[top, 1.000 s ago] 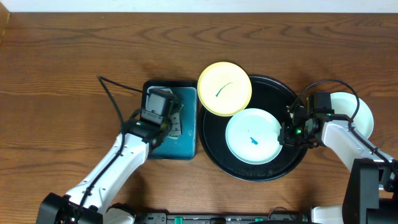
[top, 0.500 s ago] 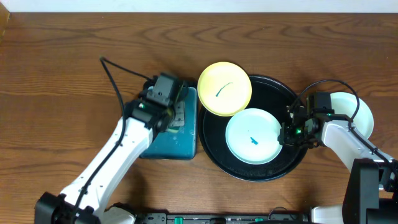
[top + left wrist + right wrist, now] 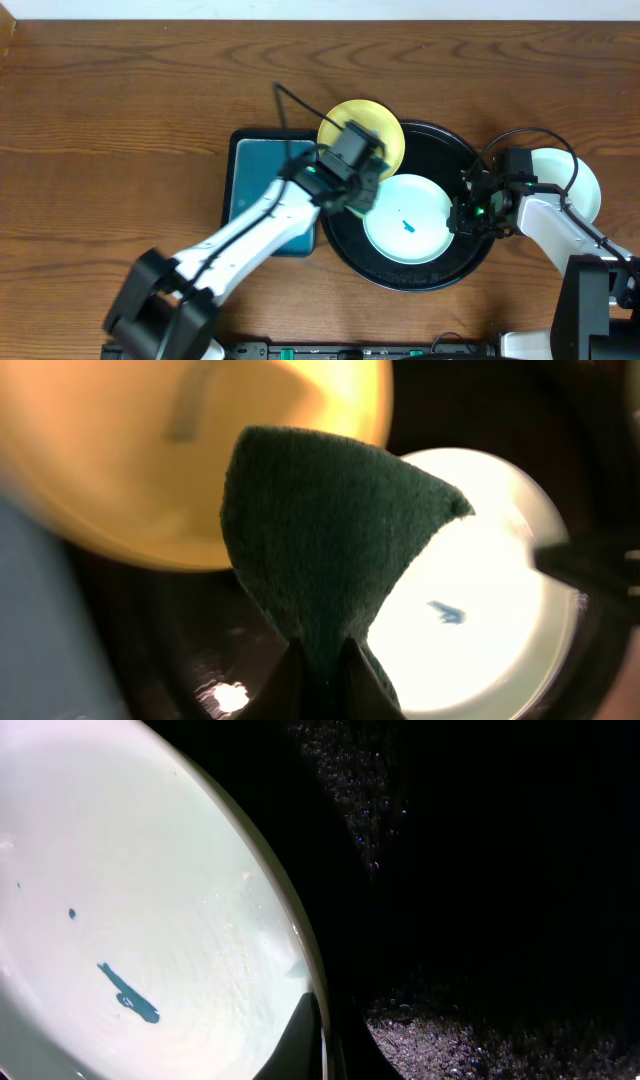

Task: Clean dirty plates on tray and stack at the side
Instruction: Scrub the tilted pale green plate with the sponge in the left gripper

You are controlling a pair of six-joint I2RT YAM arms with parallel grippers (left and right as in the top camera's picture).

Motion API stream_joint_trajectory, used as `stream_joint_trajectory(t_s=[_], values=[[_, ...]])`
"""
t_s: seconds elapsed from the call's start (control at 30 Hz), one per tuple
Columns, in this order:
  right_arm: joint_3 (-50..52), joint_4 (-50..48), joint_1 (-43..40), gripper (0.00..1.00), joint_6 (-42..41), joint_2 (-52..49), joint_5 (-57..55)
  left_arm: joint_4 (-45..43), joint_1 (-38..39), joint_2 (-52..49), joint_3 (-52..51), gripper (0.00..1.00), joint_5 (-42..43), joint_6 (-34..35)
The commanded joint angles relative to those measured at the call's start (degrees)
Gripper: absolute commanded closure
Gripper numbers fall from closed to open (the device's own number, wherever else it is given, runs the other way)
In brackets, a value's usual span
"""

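Tray: black and round, our landmark.
White plate: lying inside the tray, teal smear at its middle.
Yellow plate: resting over the tray's upper-left rim, partly hidden by the left arm.
Third plate: off the tray, just to its right, under the right arm.
Left gripper: above the tray's left side, clamped on a dark green sponge.
Right gripper: at the tray's right side, pinching the white plate's rim.
Dish: teal, just left of the tray.
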State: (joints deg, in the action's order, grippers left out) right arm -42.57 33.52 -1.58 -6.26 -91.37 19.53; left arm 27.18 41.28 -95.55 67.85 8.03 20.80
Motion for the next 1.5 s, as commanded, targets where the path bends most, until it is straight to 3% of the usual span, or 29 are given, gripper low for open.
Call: stream_joint_trajectory(t_s=[0.0,0.27,0.5,0.7,0.8,0.93,1.1,1.47], values=[[1.18,-0.31,1.49,0.99,1.20,-1.55,-1.25,-4.70,3.19,-4.52,1.60,0.93,5.20,2.99],[1.18,-0.09,1.49,0.99,1.20,-1.55,-1.25,-13.77,7.58,-12.39,1.60,0.92,8.07,10.49],[1.18,-0.09,1.49,0.99,1.20,-1.55,-1.27,-14.78,10.32,-17.55,1.60,0.93,7.72,9.90],[1.18,-0.09,1.49,0.99,1.20,-1.55,-1.27,-4.63,9.55,-18.25,1.60,0.93,-9.29,11.06],[1.18,-0.09,1.49,0.99,1.20,-1.55,-1.27,-1.05,8.46,-18.16,1.62,0.93,-13.77,13.00],[1.18,-0.09,1.49,0.99,1.20,-1.55,-1.27,-1.64,7.63,-17.57,2.03,0.93,-9.53,12.50],[1.18,-0.17,1.49,0.99,1.22,-1.55,-1.29,-6.08,7.80,-15.43,4.31,0.92,6.86,6.45],[1.18,-0.33,1.49,0.99,1.20,-1.55,-1.29,-8.81,9.77,-13.55,4.74,0.92,8.15,9.94]])
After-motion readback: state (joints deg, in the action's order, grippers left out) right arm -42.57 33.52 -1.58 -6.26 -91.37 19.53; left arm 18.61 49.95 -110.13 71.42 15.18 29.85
